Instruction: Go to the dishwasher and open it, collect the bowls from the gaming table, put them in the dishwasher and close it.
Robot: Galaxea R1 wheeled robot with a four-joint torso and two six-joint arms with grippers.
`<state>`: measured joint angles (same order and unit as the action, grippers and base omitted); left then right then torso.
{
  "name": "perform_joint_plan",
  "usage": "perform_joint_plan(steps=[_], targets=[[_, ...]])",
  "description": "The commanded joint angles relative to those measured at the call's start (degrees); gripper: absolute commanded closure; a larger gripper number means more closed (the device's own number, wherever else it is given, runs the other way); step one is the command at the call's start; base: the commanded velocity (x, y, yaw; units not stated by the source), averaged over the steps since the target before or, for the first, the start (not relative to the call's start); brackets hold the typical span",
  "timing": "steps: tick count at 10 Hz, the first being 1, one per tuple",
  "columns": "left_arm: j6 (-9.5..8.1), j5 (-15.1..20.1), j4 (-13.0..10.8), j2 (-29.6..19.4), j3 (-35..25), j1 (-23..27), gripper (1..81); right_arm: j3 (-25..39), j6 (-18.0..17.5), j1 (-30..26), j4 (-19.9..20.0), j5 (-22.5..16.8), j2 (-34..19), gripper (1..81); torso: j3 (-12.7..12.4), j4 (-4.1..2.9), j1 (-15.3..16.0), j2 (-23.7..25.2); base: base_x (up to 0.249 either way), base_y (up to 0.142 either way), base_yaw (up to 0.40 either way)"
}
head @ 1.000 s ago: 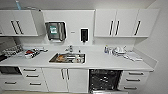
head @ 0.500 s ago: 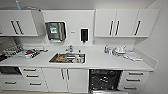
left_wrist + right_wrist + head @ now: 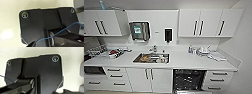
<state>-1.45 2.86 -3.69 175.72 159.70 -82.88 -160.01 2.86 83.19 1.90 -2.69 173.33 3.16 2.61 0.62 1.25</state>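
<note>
White cabinets (image 3: 106, 22) with black handles (image 3: 198, 27), dark dishwasher (image 3: 189, 79) interior

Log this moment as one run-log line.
view: kitchen counter ahead | dishwasher: open, dark racks showing | sink: holds items | grippers: cannot tell

A steel sink (image 3: 151, 58) sits in the white counter (image 3: 184, 62) below wall cabinets (image 3: 209, 23).

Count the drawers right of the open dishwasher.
3, stacked right of the dishwasher: top drawer, middle drawer, bottom drawer. The picture's lower edge may hide more.
</note>
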Motion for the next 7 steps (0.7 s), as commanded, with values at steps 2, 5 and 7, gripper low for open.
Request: perform_joint_plan(steps=[2,5,7], targets=[[0.31,1.7,-0.4,-0.2,0.3,2.6,1.0,-0.3,-0.1,-2.6,-0.4,-3.1,-0.1,1.0,0.0,0.0,0.0,0.0,0.0,0.0,0.075],[0.4,1.5,-0.5,-0.4,0.5,2.6,1.0,-0.4,-0.1,-2.6,-0.4,-3.1,-0.1,1.0,0.0,0.0,0.0,0.0,0.0,0.0,0.331],[0.48,1.5,-0.5,-0.3,0.5,2.7,1.0,-0.4,-0.2,-2.8,-0.3,-3.2,-0.1,1.0,0.0,0.0,0.0,0.0,0.0,0.0,0.352]])
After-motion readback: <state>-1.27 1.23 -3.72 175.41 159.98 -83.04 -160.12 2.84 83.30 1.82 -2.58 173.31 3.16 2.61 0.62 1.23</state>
